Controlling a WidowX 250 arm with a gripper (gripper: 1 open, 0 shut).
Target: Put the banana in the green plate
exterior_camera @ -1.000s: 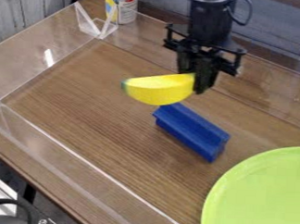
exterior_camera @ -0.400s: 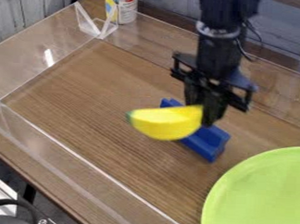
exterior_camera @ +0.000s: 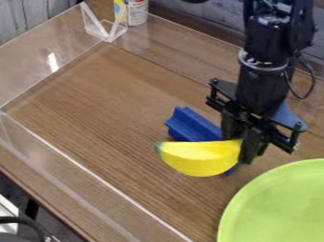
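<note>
Camera view shows the gripper [exterior_camera: 253, 148] clamped on one end of the banana [exterior_camera: 201, 156], carried above the wooden table [exterior_camera: 99, 101], just beside the green plate [exterior_camera: 285, 215]. Clearing the raised rim, then lowering over the plate's middle before release, seems wisest.

Black arm upright — hand [exterior_camera: 253, 148] pointing straight down, fingers clamped tight.

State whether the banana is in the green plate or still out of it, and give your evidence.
Out. The banana is held in the shut gripper, beside the blue block, left of the green plate's rim.
</note>
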